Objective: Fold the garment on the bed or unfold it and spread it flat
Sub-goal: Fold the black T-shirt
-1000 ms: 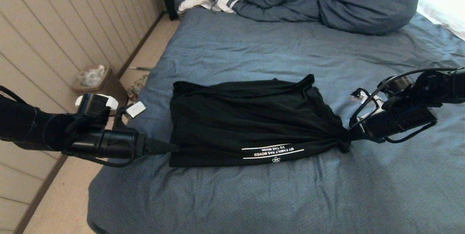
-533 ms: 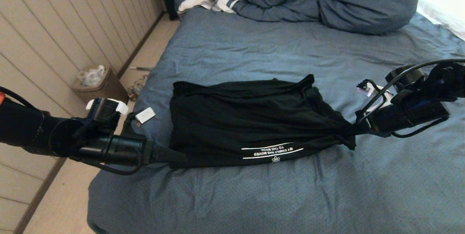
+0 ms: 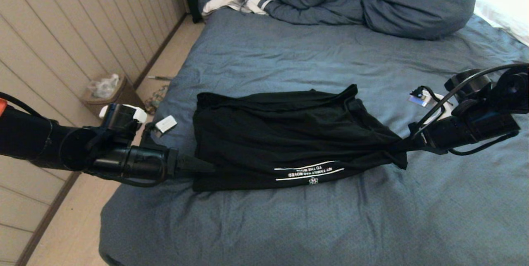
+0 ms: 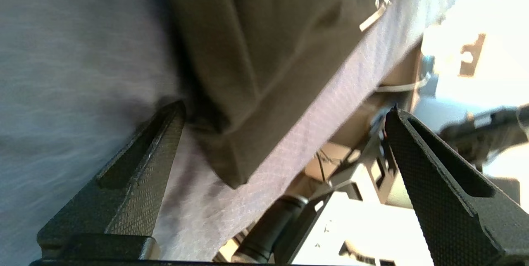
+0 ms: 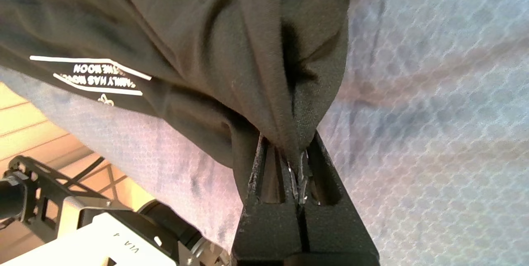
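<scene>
Wrinkled blue bed (image 3: 289, 224) holds the black garment (image 3: 285, 138); panelled wall (image 3: 62, 43) beside.

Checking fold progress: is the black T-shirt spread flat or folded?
Folded: the T-shirt lies doubled into a band, one end bunched in the shut right hand.

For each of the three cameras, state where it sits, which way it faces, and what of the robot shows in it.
Head view: on the robot's head, facing forward and down over the bed; both arms show, the left gripper and right gripper at the black T-shirt.
Left wrist view: behind the open left fingers, facing a T-shirt corner on the sheet.
Right wrist view: behind the right fingers, shut on bunched T-shirt cloth.
Head and right wrist views share the shirt's white lettering.
</scene>
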